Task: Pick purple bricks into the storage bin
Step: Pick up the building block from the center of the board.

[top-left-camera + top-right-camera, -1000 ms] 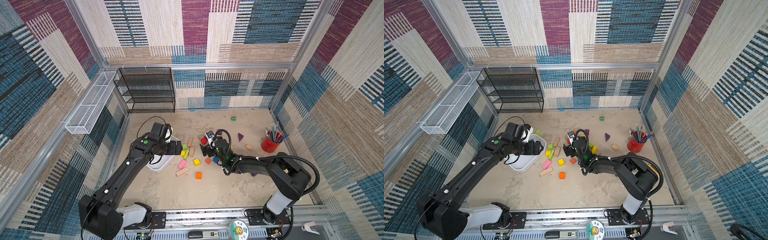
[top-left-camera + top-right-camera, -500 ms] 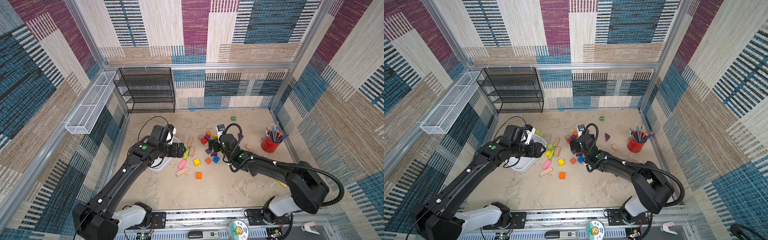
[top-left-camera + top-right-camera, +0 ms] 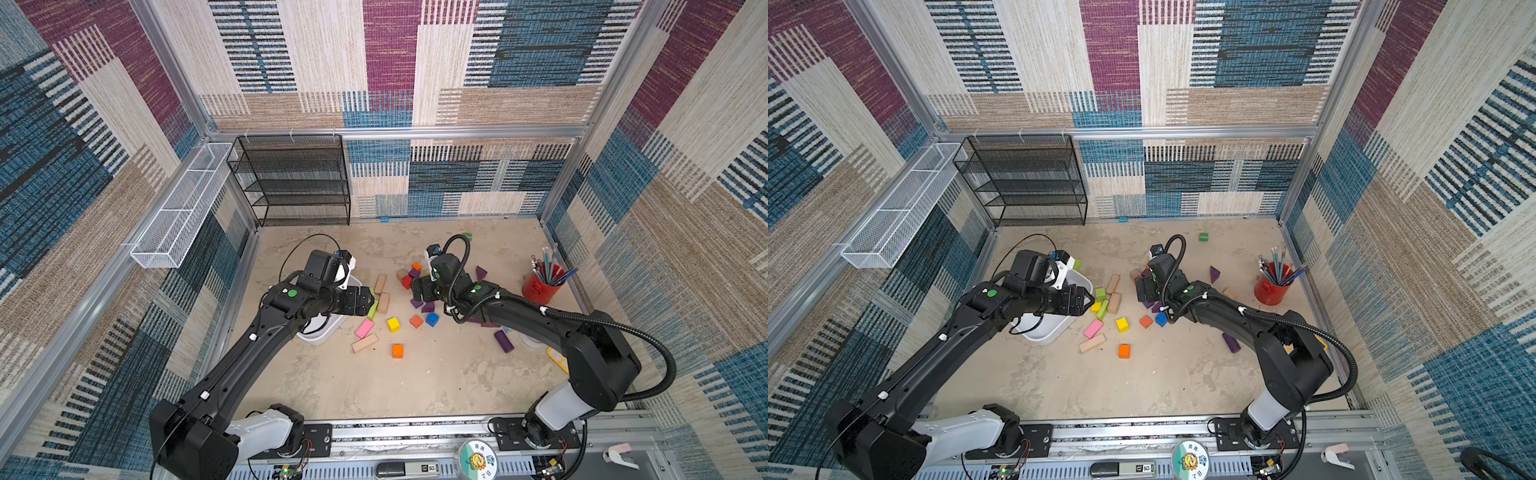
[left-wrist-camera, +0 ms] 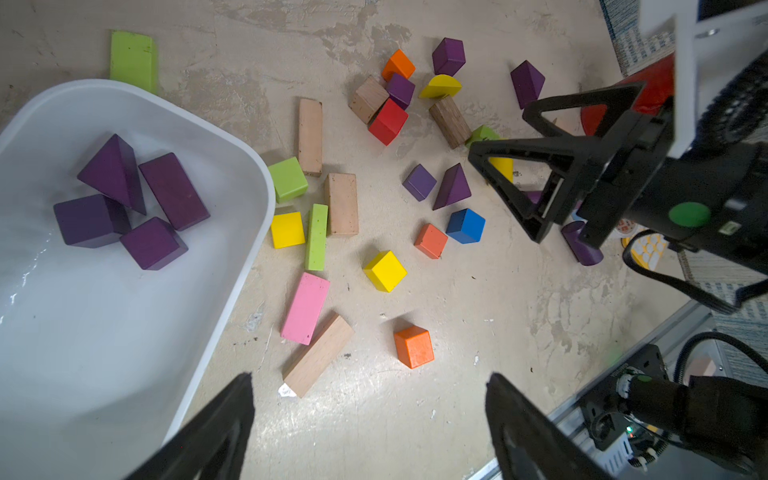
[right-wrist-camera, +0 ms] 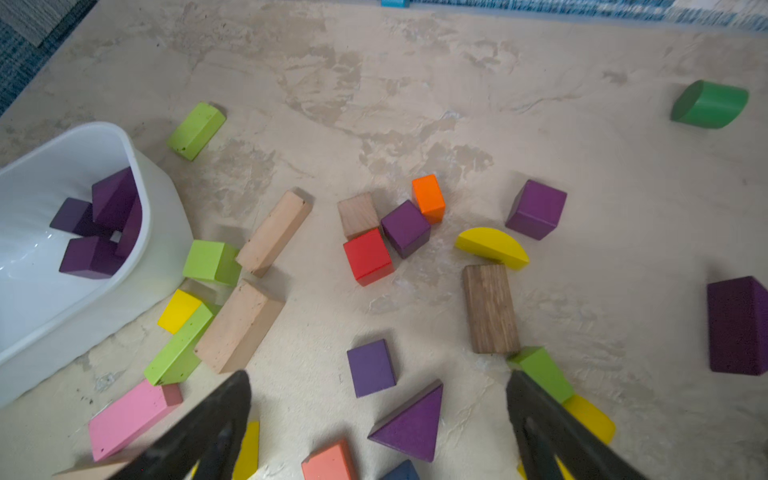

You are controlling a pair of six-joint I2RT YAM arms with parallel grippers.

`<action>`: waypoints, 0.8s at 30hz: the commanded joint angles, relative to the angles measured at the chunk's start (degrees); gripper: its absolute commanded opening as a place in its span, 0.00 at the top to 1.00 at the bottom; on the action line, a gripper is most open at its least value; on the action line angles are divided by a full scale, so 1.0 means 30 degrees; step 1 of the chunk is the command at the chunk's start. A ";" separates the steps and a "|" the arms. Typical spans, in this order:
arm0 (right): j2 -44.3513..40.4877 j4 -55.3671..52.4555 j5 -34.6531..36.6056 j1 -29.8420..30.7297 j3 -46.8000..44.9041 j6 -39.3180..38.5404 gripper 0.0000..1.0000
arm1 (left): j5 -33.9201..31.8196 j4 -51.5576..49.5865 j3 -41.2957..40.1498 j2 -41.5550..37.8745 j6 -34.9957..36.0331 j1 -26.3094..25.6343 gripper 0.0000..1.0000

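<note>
The left tool (image 3: 367, 300) has been eased outward from the storage bin (image 4: 232, 291) and is now held just past its rim, above the loose blocks, its jaws spread wide with nothing carried. Four purple bricks (image 4: 170, 191) are seen lying in the bin. The right arm has been re-posed, its elbow swung outward. The right tool (image 5: 379, 374) is kept over the middle cluster, wide and empty. A purple cube (image 5: 370, 368) and a purple wedge (image 5: 411, 424) lie on the table between its fingers. More purple is left scattered, so another pick is judged imminent.
</note>
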 commanded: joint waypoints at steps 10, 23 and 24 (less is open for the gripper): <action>0.2261 -0.3927 -0.1199 0.0007 0.2744 -0.2089 0.09 | -0.1030 -0.0162 0.0212 0.0020 0.0038 0.0123 0.10; 0.4976 -0.5691 -0.1336 0.0362 0.4746 -0.3480 0.17 | -0.1188 -0.0340 0.0346 0.0716 -0.0927 0.2109 0.12; 0.5158 -0.5812 -0.1332 0.0362 0.4893 -0.3576 0.17 | -0.1219 -0.0335 0.0346 0.0719 -0.0928 0.2190 0.12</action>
